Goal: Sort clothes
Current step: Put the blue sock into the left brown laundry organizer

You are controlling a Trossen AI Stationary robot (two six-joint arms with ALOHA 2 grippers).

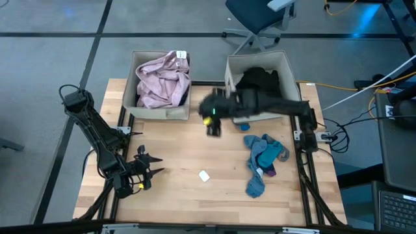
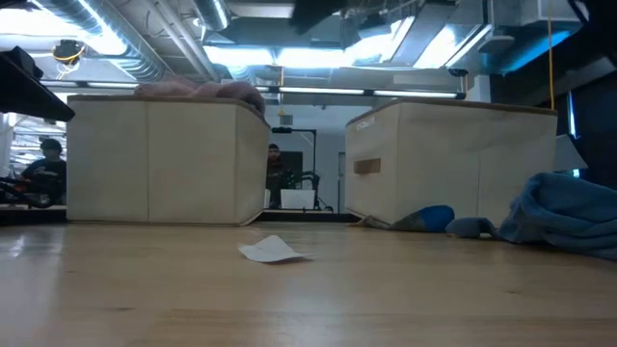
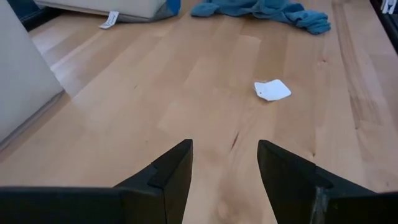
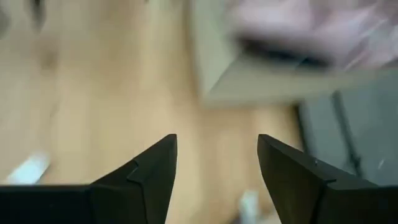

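A heap of blue and teal clothes point(image 1: 263, 162) lies on the table's right half, also showing in the low view point(image 2: 569, 217) and the left wrist view point(image 3: 261, 9). Pink clothes point(image 1: 162, 81) fill the left beige bin point(image 1: 156, 113). Black clothes point(image 1: 260, 79) lie in the right bin point(image 1: 229, 75). My right gripper point(image 1: 211, 125) hangs open above the table between the two bins, nothing between its fingers point(image 4: 217, 140). My left gripper point(image 1: 153, 170) stands open near the table's near left corner, a hand's width above the wood point(image 3: 225, 144).
A small white paper tag point(image 1: 204, 175) lies on the bare wood at the table's middle, near the front point(image 3: 272, 90). A blue sock point(image 2: 429, 220) lies at the foot of the right bin. An office chair point(image 1: 260, 16) stands beyond the table's far edge.
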